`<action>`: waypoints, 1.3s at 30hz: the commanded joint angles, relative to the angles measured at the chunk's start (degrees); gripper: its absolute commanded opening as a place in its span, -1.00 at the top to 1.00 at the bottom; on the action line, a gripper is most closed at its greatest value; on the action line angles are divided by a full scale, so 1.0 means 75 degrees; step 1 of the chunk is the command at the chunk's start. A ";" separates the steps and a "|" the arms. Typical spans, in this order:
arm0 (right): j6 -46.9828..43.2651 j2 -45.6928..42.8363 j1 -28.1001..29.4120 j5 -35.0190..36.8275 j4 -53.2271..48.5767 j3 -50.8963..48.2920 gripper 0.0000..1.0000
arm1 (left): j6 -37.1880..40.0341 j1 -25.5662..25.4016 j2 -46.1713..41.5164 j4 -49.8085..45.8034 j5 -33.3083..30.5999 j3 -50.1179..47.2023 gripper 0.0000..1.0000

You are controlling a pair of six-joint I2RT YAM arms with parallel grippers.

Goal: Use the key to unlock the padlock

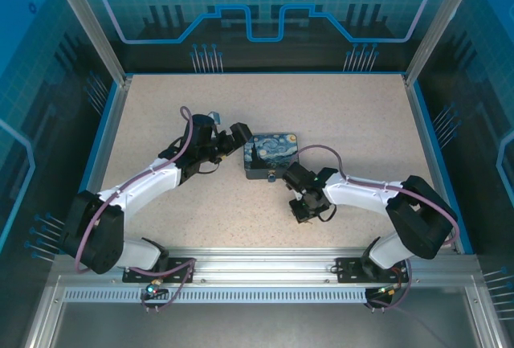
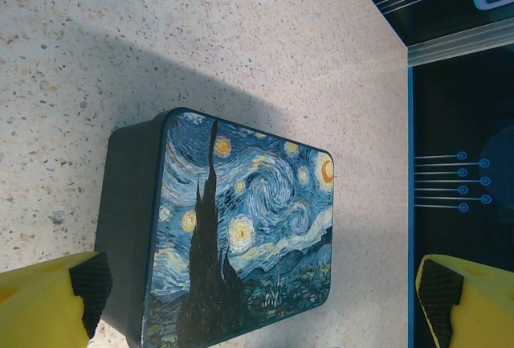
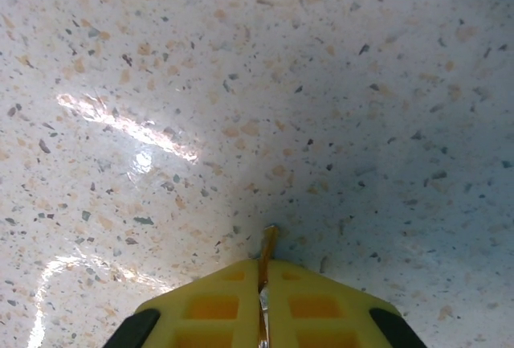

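The night-sky printed box (image 1: 271, 155) lies flat mid-table, its lid (image 2: 241, 235) facing up. Its padlock hangs on the front wall; the dark wall at the left end is plain. My left gripper (image 1: 240, 134) hovers at the box's left end, open, with one yellow finger (image 2: 48, 304) on each side of the box and neither touching it. Just in front of the box, my right gripper (image 1: 303, 210) points down at the table. It is shut on the key (image 3: 269, 242), a thin sliver that sticks out between the yellow fingers (image 3: 209, 308), its tip at the tabletop.
The speckled tabletop (image 1: 337, 115) has a raised blue rim, with metal posts (image 1: 88, 18) at the back corners. Right of the box, the table ends at a dark blue panel (image 2: 458, 123). Purple cables (image 1: 317, 151) run along both arms.
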 commanded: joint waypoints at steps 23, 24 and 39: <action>0.0324 -0.0163 0.0089 0.0110 -0.0169 0.0017 0.17 | -0.0147 -0.0023 0.0069 0.0117 0.0226 0.0171 -0.98; 0.0342 -0.0195 0.0083 0.0112 -0.0168 -0.0027 0.17 | -0.0154 -0.0019 0.0069 0.0134 0.0227 0.0170 -0.98; 0.0624 0.0016 0.0391 0.0142 -0.0102 -0.0267 0.33 | -0.0179 -0.0026 0.0081 0.0182 0.0226 0.0171 -0.98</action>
